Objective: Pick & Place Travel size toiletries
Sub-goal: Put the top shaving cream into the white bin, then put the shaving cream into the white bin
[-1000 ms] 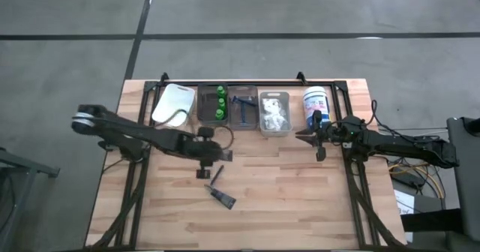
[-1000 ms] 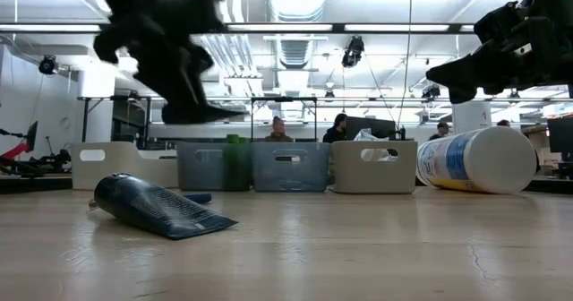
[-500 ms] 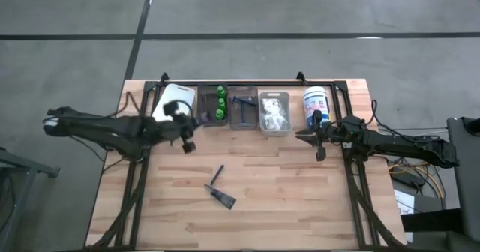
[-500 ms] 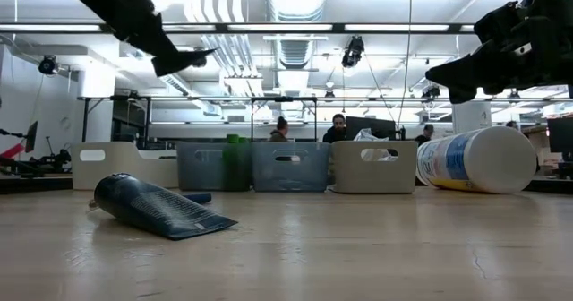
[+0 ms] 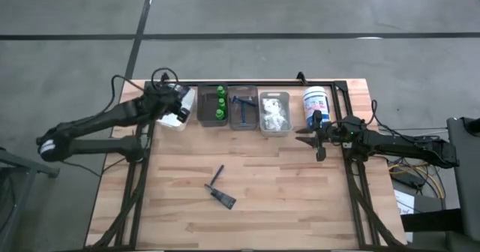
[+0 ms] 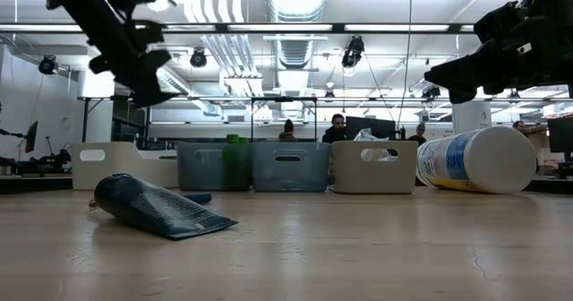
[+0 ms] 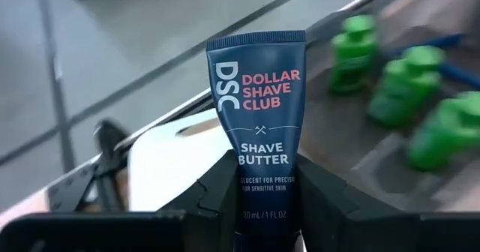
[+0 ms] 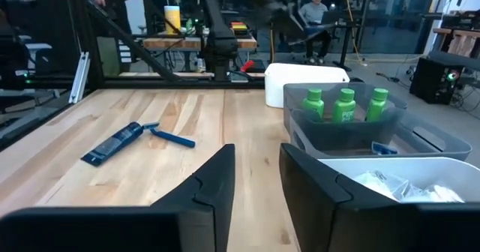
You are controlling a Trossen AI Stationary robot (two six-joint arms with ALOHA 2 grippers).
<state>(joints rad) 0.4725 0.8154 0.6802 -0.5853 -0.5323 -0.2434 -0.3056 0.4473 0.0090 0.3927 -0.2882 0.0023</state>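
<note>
The left tool [image 7: 262, 207] is pinching a shave-butter tube [image 7: 260, 124] above the white bin [image 5: 174, 103] at ten o'clock. The right tool [image 8: 255, 177] is waiting at three o'clock, slightly spread. A second tube [image 5: 223, 199] and a razor [image 5: 217, 175] are lying unsorted on the tabletop [image 5: 285, 199].

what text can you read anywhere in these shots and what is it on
"DSC DOLLAR SHAVE CLUB" on the tube held in the left gripper
"SHAVE BUTTER" lower on that tube
"FOR SENSITIVE SKIN" and "1 FL OZ" in its small print, partly hidden by the fingers
Tub label: too blurred to read
Green bottles labels: too small to read
Tube on the table: print unreadable
</note>
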